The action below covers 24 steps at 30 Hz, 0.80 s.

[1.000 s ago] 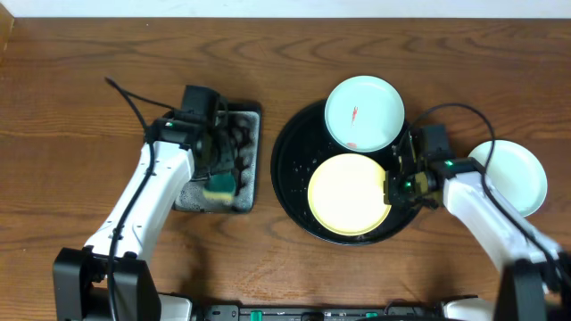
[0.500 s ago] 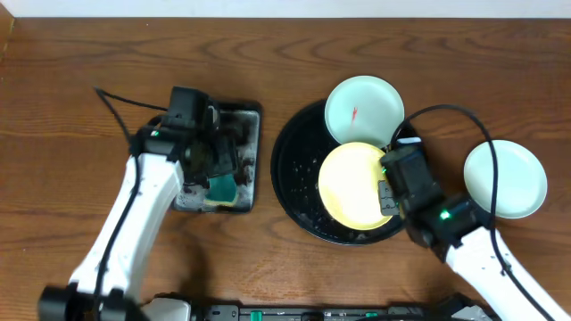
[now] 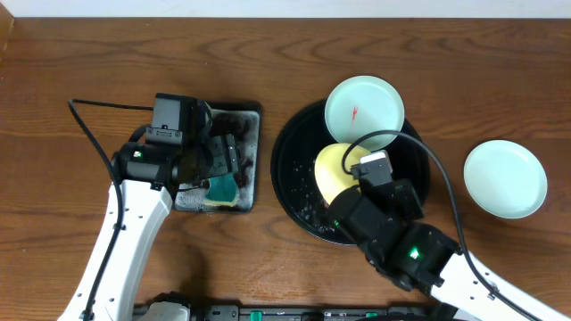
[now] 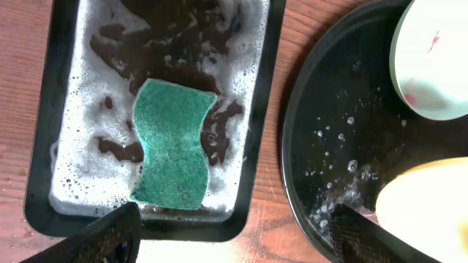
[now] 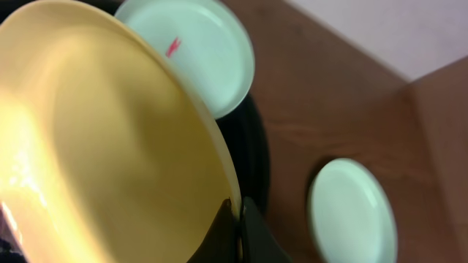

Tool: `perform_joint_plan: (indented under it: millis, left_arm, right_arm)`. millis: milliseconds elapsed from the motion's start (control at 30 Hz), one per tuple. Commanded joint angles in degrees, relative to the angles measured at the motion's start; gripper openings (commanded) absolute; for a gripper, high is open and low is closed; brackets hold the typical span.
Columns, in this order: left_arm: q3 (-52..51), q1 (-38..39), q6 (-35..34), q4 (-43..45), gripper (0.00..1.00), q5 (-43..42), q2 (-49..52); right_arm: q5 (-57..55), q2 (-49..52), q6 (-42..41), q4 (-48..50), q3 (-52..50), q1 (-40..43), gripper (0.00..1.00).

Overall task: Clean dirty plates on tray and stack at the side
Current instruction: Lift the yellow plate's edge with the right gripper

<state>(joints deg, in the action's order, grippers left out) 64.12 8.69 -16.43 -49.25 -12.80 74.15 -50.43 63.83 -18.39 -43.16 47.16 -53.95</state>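
A pale yellow plate (image 3: 335, 169) hangs tilted over the round black tray (image 3: 293, 169), and my right gripper (image 5: 235, 213) is shut on its rim. A mint-blue plate with a red smear (image 3: 363, 111) rests on the tray's back rim and also shows in the right wrist view (image 5: 194, 55). Another mint-blue plate (image 3: 504, 178) lies on the table to the right of the tray. My left gripper (image 4: 234, 237) is open and empty above the near end of the sponge tray (image 4: 259, 146). A green sponge (image 4: 172, 142) lies in the foam there.
The black rectangular sponge tray (image 3: 252, 120) sits left of the round tray, with a strip of bare wood between them. Soapy droplets dot the round tray's floor (image 4: 344, 146). Cables trail from both arms over the table.
My left gripper opened, released the sponge into the sponge tray and drew back. My right arm lifted the yellow plate off the round tray and tilted it.
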Motion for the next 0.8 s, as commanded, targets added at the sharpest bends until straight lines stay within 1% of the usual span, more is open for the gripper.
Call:
perform_joint_plan:
  millis: [0, 133, 267, 467, 633, 767]
  left_arm:
    - [0.72, -0.15, 0.55, -0.15, 0.83, -0.24, 0.00]
    - [0.72, -0.15, 0.55, -0.15, 0.83, -0.24, 0.00]
    - [0.72, -0.15, 0.55, -0.15, 0.83, -0.24, 0.00]
    - [0.72, -0.15, 0.55, -0.15, 0.83, -0.24, 0.00]
    - [0.72, -0.15, 0.55, -0.15, 0.83, -0.24, 0.00]
    - [0.72, -0.15, 0.55, -0.15, 0.83, -0.24, 0.00]
  right_arm:
    - [-11.50, -0.61, 2.67, 0.13, 1.92, -3.52, 0.01]
    - [-18.69, -0.61, 8.09, 0.96, 1.92, -6.82, 0.01]
    - [-19.82, -0.61, 11.89, 1.73, 1.92, -9.73, 0.01]
    - [-19.87, -0.61, 12.31, 1.70, 1.92, -12.41, 0.01]
    - [-19.87, -0.57, 12.41, 2.38, 1.92, -12.52, 0.01]
    - [-19.89, -0.57, 14.27, 2.47, 1.92, -12.48, 0.01]
